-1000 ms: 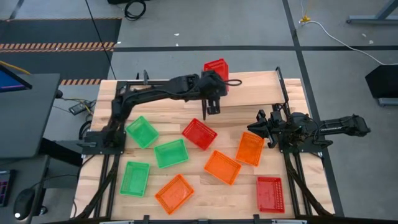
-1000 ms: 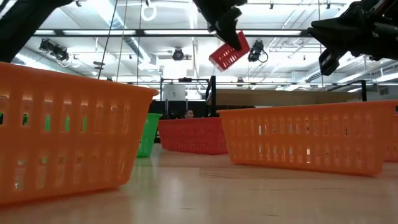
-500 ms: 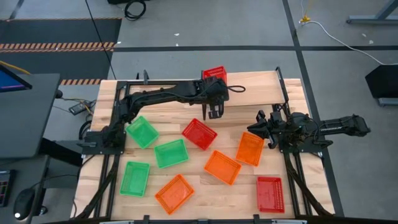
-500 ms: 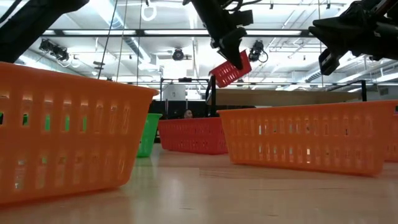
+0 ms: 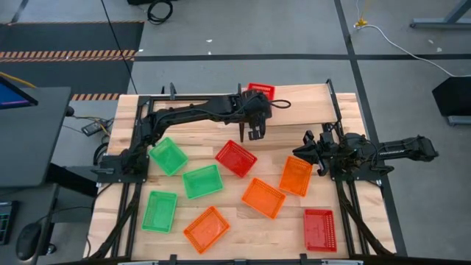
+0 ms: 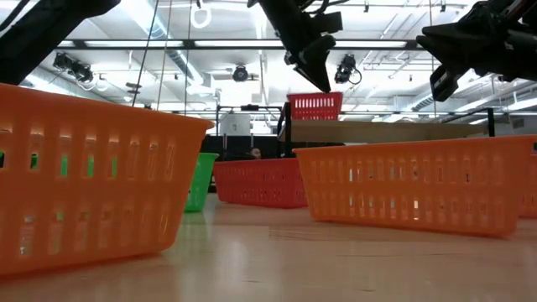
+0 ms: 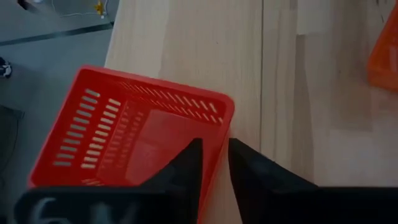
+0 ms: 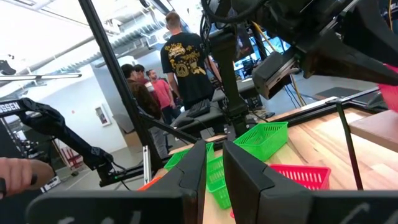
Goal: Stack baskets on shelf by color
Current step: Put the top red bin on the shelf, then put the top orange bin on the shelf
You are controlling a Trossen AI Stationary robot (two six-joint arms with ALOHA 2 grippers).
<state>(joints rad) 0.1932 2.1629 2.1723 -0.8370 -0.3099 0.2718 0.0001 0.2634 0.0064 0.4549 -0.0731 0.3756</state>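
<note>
The red basket point(image 5: 260, 90) sits level on the shelf point(image 6: 369, 130) at the far edge of the table point(image 5: 221, 151). The left gripper point(image 5: 254, 133) hangs above the shelf's near edge; in the left wrist view its fingers point(image 7: 186, 168) stand slightly spread astride the basket's near wall, the wall in the gap between them, and whether they touch it cannot be told. The right gripper point(image 5: 303, 149) waits at the table's right side above an orange basket point(image 5: 296, 175), its fingers point(image 8: 194, 165) slightly apart around nothing.
</note>
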